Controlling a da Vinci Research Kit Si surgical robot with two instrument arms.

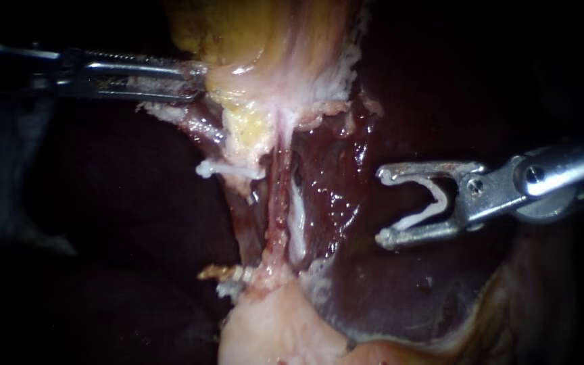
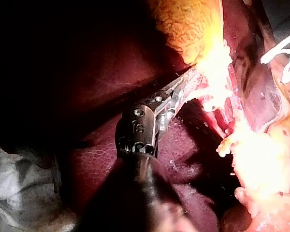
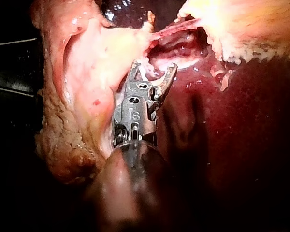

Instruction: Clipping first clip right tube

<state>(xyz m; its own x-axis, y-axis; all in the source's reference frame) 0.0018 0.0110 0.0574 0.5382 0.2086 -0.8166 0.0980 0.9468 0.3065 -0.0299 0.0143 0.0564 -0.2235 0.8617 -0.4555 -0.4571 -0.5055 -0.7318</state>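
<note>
Whitish and thread-thin, the right tube [image 1: 297, 216] hangs straight below the gallbladder [image 1: 251, 40], just beside a redder strand [image 1: 277, 203]. The 2 run side by side toward a pale lump of fat [image 1: 272, 331] farther below the gallbladder. My left instrument [image 1: 197, 80] has its jaws pressed together on the gallbladder's edge. My right instrument [image 1: 383, 206] hovers below the gallbladder and well off to the far side from the left one, jaws spread wide, with an open white clip [image 1: 439, 195] seated between them and touching both. I judge the tube soft, slick and easily torn. The clip should straddle it alone, squarely, on the bare stretch midway below the gallbladder, catching neither the redder strand nor the liver [image 1: 400, 290] behind.
</note>
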